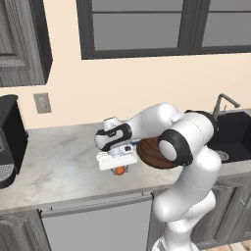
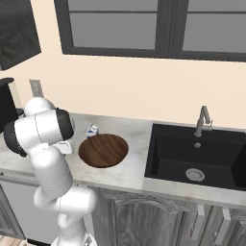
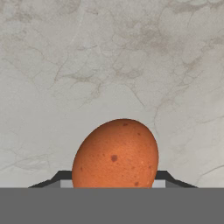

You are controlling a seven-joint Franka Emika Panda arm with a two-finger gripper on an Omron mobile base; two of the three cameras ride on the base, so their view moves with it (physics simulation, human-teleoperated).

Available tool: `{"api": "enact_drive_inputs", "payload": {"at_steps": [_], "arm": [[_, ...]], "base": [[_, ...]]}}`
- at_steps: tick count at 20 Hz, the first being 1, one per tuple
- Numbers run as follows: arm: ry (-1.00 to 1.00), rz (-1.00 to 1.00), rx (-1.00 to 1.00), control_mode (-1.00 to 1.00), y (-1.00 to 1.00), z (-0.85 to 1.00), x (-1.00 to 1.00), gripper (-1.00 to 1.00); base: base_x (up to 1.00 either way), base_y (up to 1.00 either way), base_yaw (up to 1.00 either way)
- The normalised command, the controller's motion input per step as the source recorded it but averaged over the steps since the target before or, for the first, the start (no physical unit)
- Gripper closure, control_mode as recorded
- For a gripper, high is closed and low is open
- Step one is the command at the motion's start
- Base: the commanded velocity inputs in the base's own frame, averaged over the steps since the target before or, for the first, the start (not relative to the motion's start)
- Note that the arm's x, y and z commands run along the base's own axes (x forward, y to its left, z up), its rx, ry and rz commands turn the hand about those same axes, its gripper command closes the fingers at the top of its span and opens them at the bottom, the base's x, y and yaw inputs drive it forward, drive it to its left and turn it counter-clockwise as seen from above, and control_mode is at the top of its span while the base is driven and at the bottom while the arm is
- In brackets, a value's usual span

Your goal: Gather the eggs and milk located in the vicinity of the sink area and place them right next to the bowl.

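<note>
1. Stretching along the wall, the marble counter [image 1: 59, 162] is carrying everything, with the black sink [image 2: 197, 156] sunk into its right end and a thin grey faucet [image 2: 202, 120] rising behind the basin.
2. The white arm is bending over from the cabinet front, its elbow hanging above the wooden bowl [image 2: 103, 150] and its wrist pointing down at the counter left of the bowl.
3. The bowl is sitting wide, shallow and dark brown, its grain stripes showing.
4. The milk [image 2: 92, 130] is standing just behind the bowl's rim, a small white carton with a blue mark.
5. The gripper [image 1: 119, 168] is clamping the egg [image 3: 115, 154] between its dark fingers just above the counter; the egg is looking orange-brown and speckled.
</note>
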Motion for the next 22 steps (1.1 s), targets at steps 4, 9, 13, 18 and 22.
{"api": "enact_drive_inputs", "payload": {"at_steps": [4, 9, 13, 18, 22], "arm": [[0.0, 0.0, 0.0, -1.0, -0.03, 0.0, 0.01, 1.0], [0.0, 0.02, -0.03, -1.0, -0.03, 0.03, 0.0, 1.0], [-0.03, 0.01, -0.08, -1.0, -0.01, 0.15, 0.0, 1.0], [-0.05, 0.01, -0.12, -1.0, -0.12, 0.21, 0.0, 1.0], [-0.08, 0.0, -0.05, -1.0, -0.17, 0.04, 0.0, 1.0]], "base": [[0.0, 0.0, 0.0], [0.0, 0.0, 0.0], [0.0, 0.0, 0.0], [0.0, 0.0, 0.0], [0.0, 0.0, 0.0]]}}
